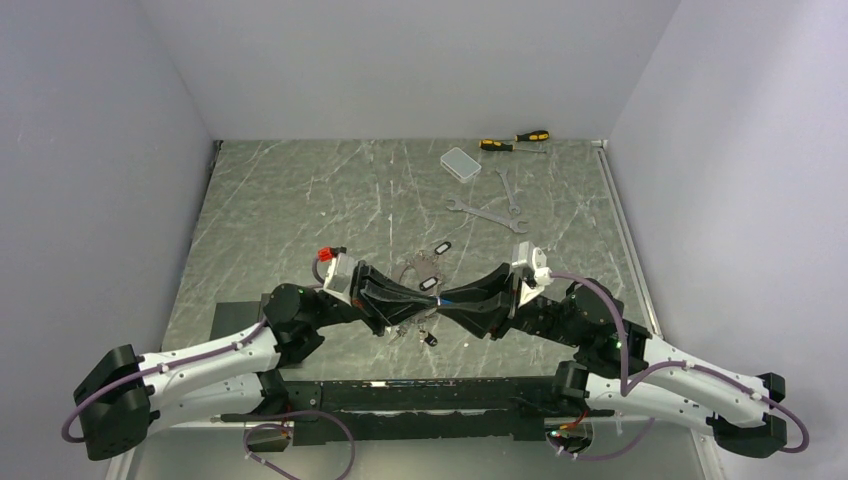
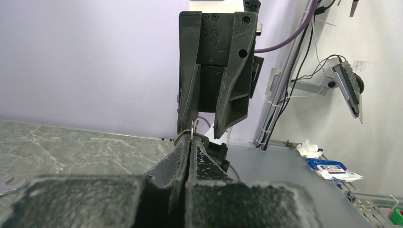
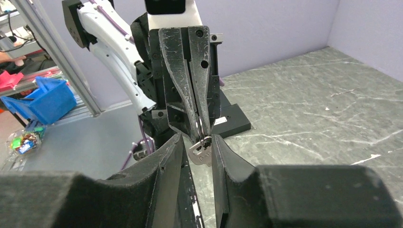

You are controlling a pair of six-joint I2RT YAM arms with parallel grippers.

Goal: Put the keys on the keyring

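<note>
My two grippers meet tip to tip over the middle of the table. My left gripper (image 1: 424,302) (image 2: 191,138) is shut on the thin silver wire of the keyring (image 2: 192,129) (image 3: 201,129); part of the loop lies behind the fingers in the top view (image 1: 412,268). A silver key (image 3: 200,153) hangs from that wire between the fingers of my right gripper (image 1: 449,298) (image 3: 197,140), whose jaws stand apart around it. A black tag with a white label sits at the loop's far side. A black-headed key (image 1: 430,340) lies on the table below the grippers.
Two long silver wrenches (image 1: 486,212) (image 1: 509,190) lie at the back right. Behind them are a small white box (image 1: 461,163) and two yellow-and-black screwdrivers (image 1: 516,141). A black pad (image 1: 232,320) lies by the left arm. Walls enclose the table on three sides.
</note>
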